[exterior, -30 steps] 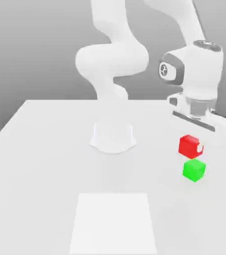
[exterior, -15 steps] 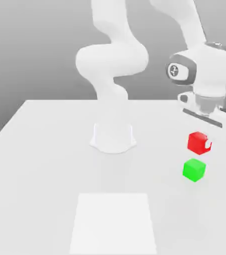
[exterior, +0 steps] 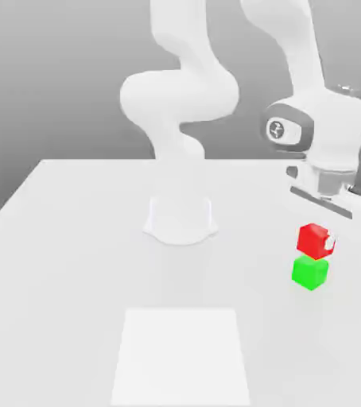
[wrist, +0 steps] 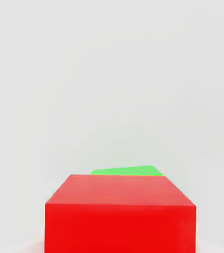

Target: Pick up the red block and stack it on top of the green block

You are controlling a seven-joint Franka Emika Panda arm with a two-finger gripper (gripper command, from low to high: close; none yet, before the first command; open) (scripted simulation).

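Note:
The red block (exterior: 313, 238) hangs in the air at the exterior view's right, with my gripper (exterior: 320, 241) shut on it. Directly below it the green block (exterior: 309, 272) rests on the white table (exterior: 72, 262). The two cubes look very close together; I cannot tell whether they touch. In the hand view the red block (wrist: 120, 212) is large and near, and a thin strip of the green block (wrist: 128, 171) peeks out beyond its edge.
The arm's round white base (exterior: 180, 219) stands at the middle of the table. A pale square patch (exterior: 181, 354) lies on the table near its front edge.
The gripper has carried the red block toward the exterior view's right and then down, so the cube now hangs just above the green block. The green block has not moved.

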